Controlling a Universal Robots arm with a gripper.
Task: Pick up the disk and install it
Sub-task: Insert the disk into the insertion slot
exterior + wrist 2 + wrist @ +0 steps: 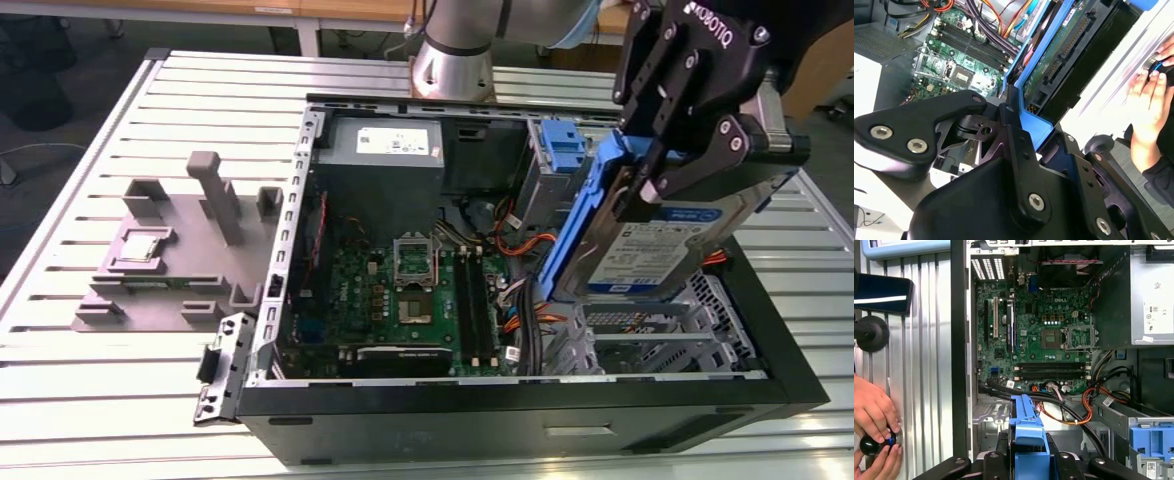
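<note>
We note the gripper [663, 188] clamped on the disk [654, 250], one black finger [1015, 131] pressed against the blue carrier frame [1026, 427] on each side. In the exterior view the disk hangs tilted, label side facing the camera, blue frame along its edge. It sits at the exterior view's right side of the open computer case [534, 405], directly above the grey metal drive cage [654, 335]. We cannot tell whether its lower edge touches the cage. In the second wrist view we see the disk's underside, with its green circuit board and connector row [1066, 42]. Beside the cage, towards the exterior view's left, orange and black cables [1088, 410] run across the case floor to the green motherboard [400, 290]. The grey power supply [387, 145] with a white sticker sits at the far end of the case. The case lies on its side on a slatted metal table [107, 400]. A grey plastic fixture [174, 260] stands on the table just beside the case, on the exterior view's left. In the first wrist view a person's hand [871, 412] rests on the table outside the case wall, fingers around a small black knob [876, 444].
</note>
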